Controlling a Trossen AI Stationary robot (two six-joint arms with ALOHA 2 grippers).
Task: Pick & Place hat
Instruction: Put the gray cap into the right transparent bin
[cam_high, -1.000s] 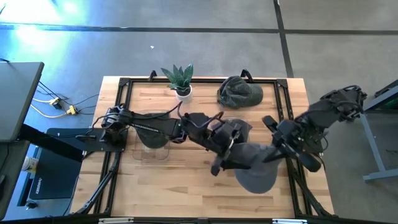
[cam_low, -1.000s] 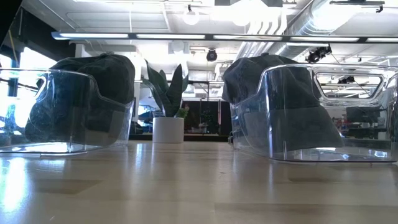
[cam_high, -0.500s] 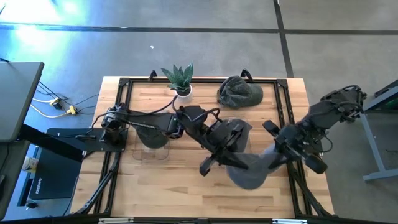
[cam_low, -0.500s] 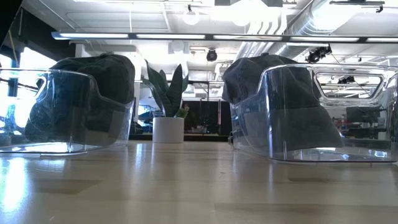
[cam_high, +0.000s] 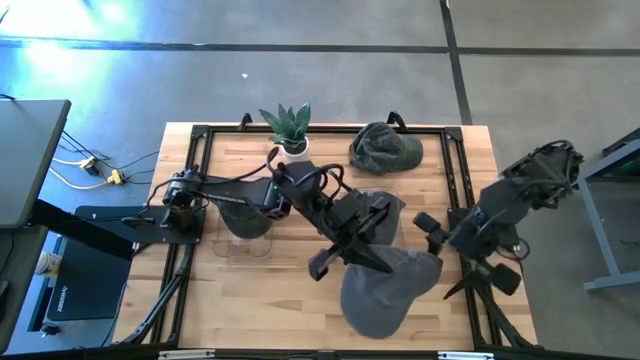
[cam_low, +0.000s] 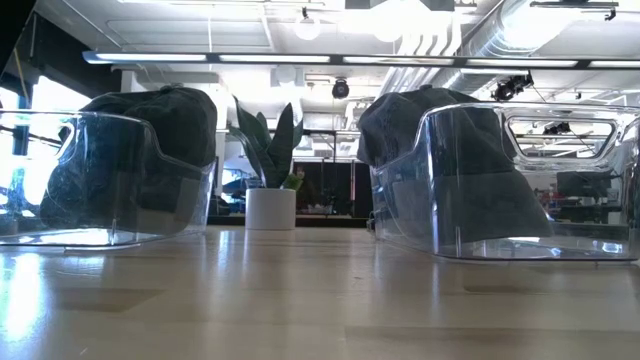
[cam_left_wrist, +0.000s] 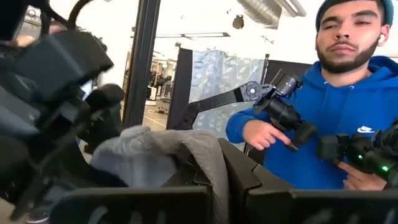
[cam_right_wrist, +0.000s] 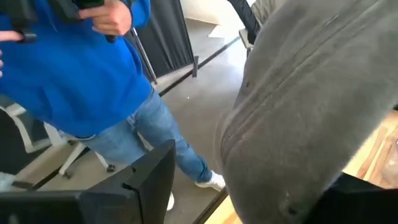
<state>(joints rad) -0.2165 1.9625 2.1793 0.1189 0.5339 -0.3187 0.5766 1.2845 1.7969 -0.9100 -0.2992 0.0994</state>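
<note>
Pale wooden worktop (cam_high: 300, 300) with black frame rails, on a grey concrete floor (cam_high: 300, 90) crossed by dark seam lines. Yellow cables (cam_high: 95, 170) lie on the floor beside a grey desk (cam_high: 25, 150). Overhead: white ceiling ducts (cam_low: 530, 30) and strip lights (cam_low: 270, 58). Person in blue hoodie (cam_left_wrist: 339, 124) nearby.

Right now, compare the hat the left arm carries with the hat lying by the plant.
The carried grey hat hangs in the air from the shut left end effector; the green hat lies on the table at its far edge, untouched. The grey hat is paler and spread wider; the green hat is darker and crumpled. Both are soft caps.
</note>
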